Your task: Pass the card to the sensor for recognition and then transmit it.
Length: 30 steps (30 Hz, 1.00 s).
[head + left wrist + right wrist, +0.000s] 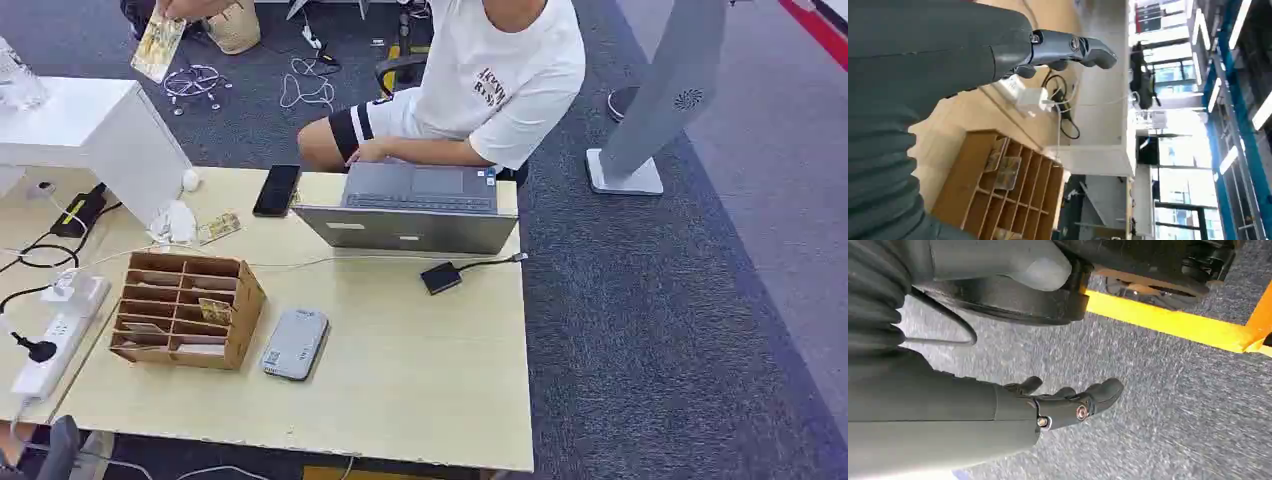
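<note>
on the bench (420, 380) — card (214, 310) in organizer (185, 308); both robot hands empty, fingers apart — pinch its edge squarely.

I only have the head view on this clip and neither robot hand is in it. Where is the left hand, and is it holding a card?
Observer: The left hand holds nothing; in the left wrist view its fingers are stretched out above the table, near the wooden organizer.
Operator: And the right hand?
Observer: The right hand hangs over grey carpet, fingers loosely curled around nothing.
Operator: Any cards in that organizer?
Observer: Yes, the left wrist view shows a card lying in one compartment.
</note>
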Motion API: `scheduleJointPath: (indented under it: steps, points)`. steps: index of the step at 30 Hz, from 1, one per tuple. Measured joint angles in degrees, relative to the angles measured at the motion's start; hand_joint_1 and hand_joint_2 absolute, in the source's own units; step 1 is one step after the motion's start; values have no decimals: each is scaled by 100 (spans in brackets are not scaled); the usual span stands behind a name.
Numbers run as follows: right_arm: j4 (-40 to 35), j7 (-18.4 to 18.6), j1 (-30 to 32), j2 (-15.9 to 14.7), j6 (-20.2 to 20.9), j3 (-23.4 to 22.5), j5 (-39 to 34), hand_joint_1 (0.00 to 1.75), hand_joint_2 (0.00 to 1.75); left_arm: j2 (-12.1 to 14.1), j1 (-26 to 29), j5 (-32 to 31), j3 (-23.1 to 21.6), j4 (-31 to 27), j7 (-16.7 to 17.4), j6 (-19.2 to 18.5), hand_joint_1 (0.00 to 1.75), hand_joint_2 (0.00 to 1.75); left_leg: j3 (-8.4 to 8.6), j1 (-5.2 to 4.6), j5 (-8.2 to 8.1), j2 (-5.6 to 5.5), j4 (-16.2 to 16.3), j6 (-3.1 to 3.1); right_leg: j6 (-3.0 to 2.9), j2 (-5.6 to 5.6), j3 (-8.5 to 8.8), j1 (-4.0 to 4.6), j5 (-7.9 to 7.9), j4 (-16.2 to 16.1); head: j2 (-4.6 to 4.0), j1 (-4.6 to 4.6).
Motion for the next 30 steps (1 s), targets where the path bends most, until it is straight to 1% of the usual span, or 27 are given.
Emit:
scheduleJointPath:
  steps: [3,8,12,20,29,30]
  points:
    - [9,80,-47,0,2,162,56,0,175,183,-121,-555,13,-54,57,151,0,175,2,1,0,0,0,0,0,0,-1,1,0,0,-2,0]
    - [13,197,-98,0,22,380,142,0,175,553,-483,-1373,4,-46,341,341,0,175,5,4,2,5,0,-3,-3,4,0,3,2,0,0,0]
    - [17,288,-136,0,35,535,229,0,175,893,-826,-1998,-90,40,588,468,0,175,6,5,3,8,0,-4,-5,9,2,4,3,1,0,0]
    - [35,439,-203,0,57,852,343,0,175,1598,-1507,-3185,-387,438,1124,697,0,175,10,5,4,14,0,-6,-7,16,2,4,4,1,0,0]
    - [59,597,-284,-2,114,1217,507,0,175,2461,-2190,-4581,-759,964,1775,1001,0,175,12,8,9,18,0,-13,-7,24,1,5,5,2,0,0]
    - [61,610,-294,-2,127,1262,539,0,175,2518,-2260,-4706,-794,1018,1829,1025,0,175,12,8,9,19,0,-13,-7,24,1,5,5,2,0,0]
